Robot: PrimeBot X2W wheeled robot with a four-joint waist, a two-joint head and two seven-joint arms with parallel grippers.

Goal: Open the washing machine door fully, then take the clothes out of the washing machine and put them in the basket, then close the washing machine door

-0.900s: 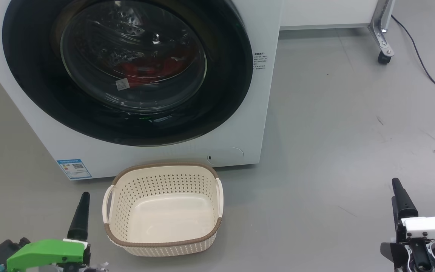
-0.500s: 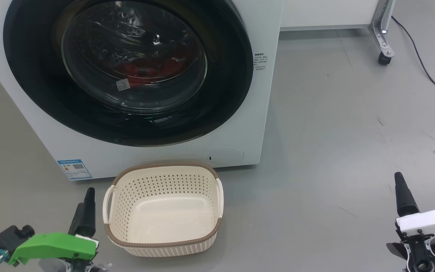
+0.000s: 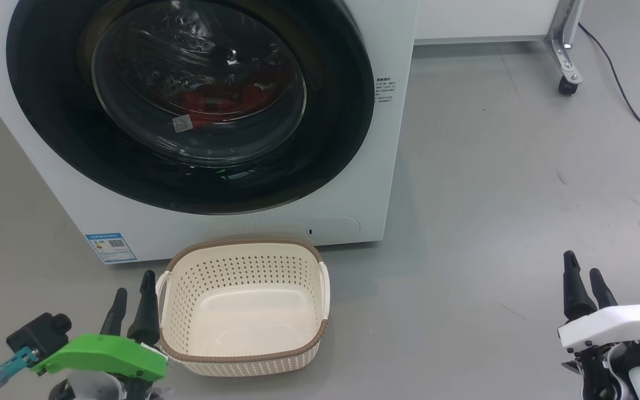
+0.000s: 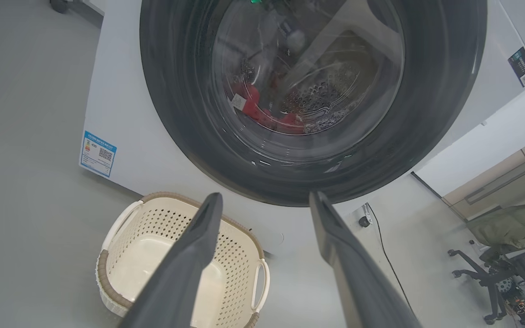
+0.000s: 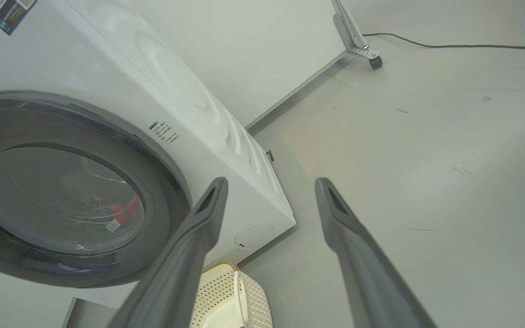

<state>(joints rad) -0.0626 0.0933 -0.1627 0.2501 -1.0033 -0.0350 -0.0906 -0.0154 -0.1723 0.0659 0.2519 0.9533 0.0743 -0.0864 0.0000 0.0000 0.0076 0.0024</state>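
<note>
Two tools show low in the head view, each with its fingers apart and nothing between them. The left tool (image 3: 134,288), under a green cover, stands just beside the left handle of the basket (image 3: 242,243), with its tips pointing up toward the washer (image 3: 386,166). Whether a finger touches the handle cannot be told. The right tool (image 3: 582,265), under a white cover, is well apart from the basket, over bare floor (image 3: 492,194) at the lower right.

The basket sits on the floor just in front of the washer, below the door (image 3: 342,111), and holds nothing. In the left wrist view the left tool (image 4: 266,198) has its spread fingers framing the door's (image 4: 176,114) lower edge, and one finger crosses the basket (image 4: 162,218). In the right wrist view the right tool (image 5: 271,182) has one finger across the washer's (image 5: 176,91) lower corner and the other over the floor. A corner of the basket (image 5: 253,291) peeps out beneath.

Farther on, the door lies shut against the washer's front. The clothes (image 3: 214,103) show red through its glass, low in the drum, well beyond both tools. They are also seen from the left wrist (image 4: 253,98) and the right wrist (image 5: 128,207). A blue label (image 3: 110,247) sits low on the washer, left of the basket.
</note>
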